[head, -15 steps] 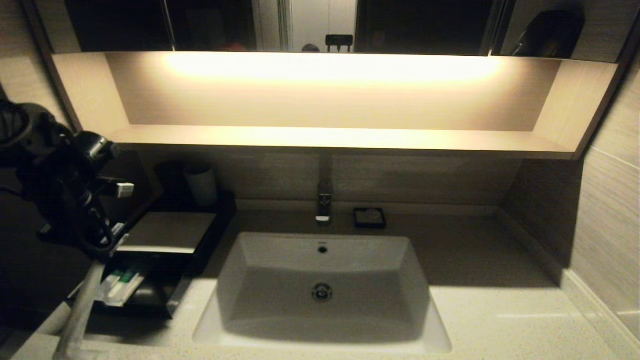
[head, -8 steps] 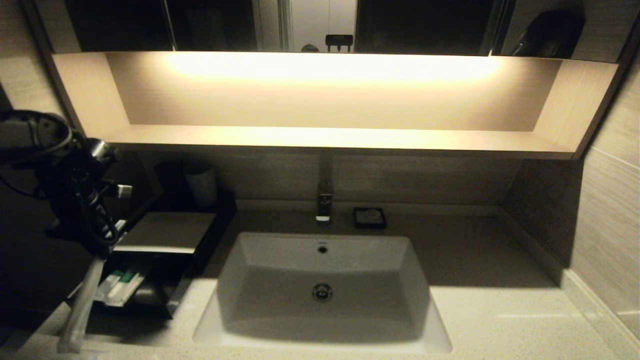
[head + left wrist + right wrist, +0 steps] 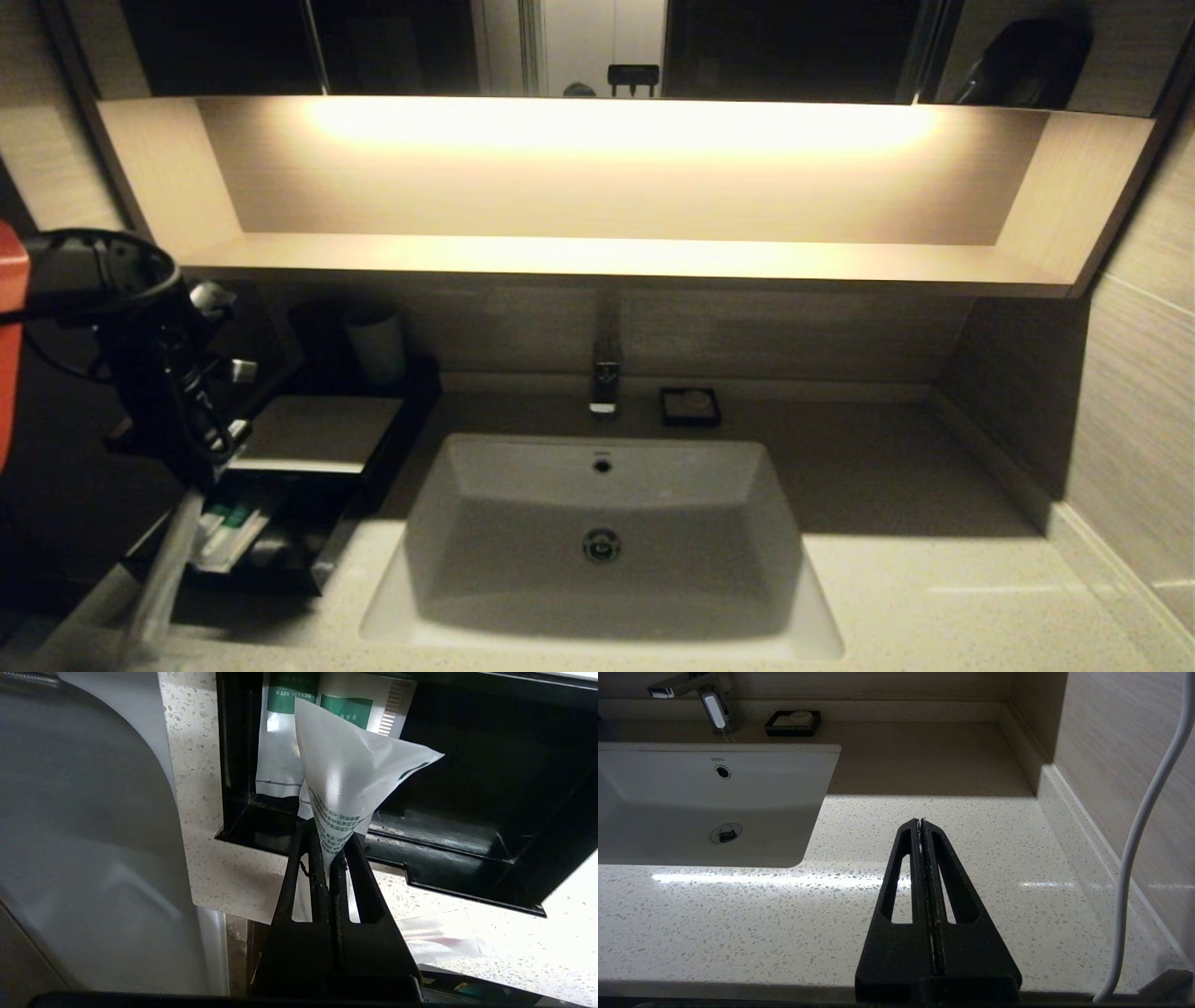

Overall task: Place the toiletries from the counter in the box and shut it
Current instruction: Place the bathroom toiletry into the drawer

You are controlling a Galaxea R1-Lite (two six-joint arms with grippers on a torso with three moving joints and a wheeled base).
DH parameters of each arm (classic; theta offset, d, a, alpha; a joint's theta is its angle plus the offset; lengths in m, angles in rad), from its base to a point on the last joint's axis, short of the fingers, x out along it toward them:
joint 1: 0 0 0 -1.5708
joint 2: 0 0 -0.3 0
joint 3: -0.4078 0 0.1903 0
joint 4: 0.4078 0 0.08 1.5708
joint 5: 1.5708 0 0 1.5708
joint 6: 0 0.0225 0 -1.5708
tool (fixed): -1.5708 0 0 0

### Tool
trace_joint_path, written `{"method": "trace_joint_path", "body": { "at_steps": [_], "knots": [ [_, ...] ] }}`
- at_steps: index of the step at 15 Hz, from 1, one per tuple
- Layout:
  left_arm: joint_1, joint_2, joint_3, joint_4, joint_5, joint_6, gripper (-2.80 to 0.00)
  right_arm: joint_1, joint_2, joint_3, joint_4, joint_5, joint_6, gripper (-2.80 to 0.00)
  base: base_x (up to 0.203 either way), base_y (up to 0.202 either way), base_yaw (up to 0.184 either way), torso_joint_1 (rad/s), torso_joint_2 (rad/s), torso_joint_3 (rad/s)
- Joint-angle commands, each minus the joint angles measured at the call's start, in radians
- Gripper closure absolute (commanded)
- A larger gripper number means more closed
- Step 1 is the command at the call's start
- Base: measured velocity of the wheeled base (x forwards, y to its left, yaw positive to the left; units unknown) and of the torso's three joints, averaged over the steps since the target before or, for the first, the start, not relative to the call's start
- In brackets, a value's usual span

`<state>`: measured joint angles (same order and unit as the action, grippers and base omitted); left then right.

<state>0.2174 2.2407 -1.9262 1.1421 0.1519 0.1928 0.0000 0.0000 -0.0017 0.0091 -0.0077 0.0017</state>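
- The left claw [image 3: 329, 856] is pinched tight on one end of a long white packet [image 3: 355, 779] with green print, which hangs from it over the front of the open drawer [image 3: 467, 826].
- In the head view this packet [image 3: 163, 569] shows as a pale strip running down from the claw [image 3: 201, 481] past the drawer's front left corner towards the near edge of the surface [image 3: 934, 597].
- Compared with a second ago, the left arm has shifted a little inward toward the box [image 3: 317, 434], and the packet's free end has swung with it; the packet is not yet in the drawer.
- Two white packets with green labels [image 3: 280, 732] already lie in the drawer, side by side toward its left side.
- The box sits at the left rear of the surface, its pale top panel shut and its black drawer pulled out toward the robot.
- Judging by this, the placing step is close: the claw probably needs to carry the packet further over the drawer, lower it and let go; then the drawer must be pushed in.
- A risk: the long limp packet may catch on the drawer's front lip and flop outside.
- The right claw [image 3: 922, 823] is pressed closed on nothing, idle above the bare surface right of the sink [image 3: 784, 779].
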Motion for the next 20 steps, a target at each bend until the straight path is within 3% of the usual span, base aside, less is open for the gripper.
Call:
{"method": "trace_joint_path", "body": {
  "at_steps": [1, 7, 8, 20],
  "knots": [
    [0.000, 0.013, -0.001, 0.007, 0.001, 0.002, 0.00, 0.000, 0.000, 0.000, 0.000, 0.000, 0.000, 0.00, 0.000, 0.000, 0.000, 0.000, 0.00, 0.000],
    [0.000, 0.039, -0.008, 0.014, 0.001, 0.004, 0.00, 0.000, 0.000, 0.000, 0.000, 0.000, 0.000, 0.00, 0.000, 0.000, 0.000, 0.000, 0.00, 0.000],
    [0.000, 0.039, -0.008, 0.014, 0.001, 0.004, -2.80, 0.000, 0.000, 0.000, 0.000, 0.000, 0.000, 0.00, 0.000, 0.000, 0.000, 0.000, 0.00, 0.000],
    [-0.009, -0.002, -0.010, 0.026, 0.001, 0.001, -2.80, 0.000, 0.000, 0.000, 0.000, 0.000, 0.000, 0.00, 0.000, 0.000, 0.000, 0.000, 0.00, 0.000]
  ]
}}
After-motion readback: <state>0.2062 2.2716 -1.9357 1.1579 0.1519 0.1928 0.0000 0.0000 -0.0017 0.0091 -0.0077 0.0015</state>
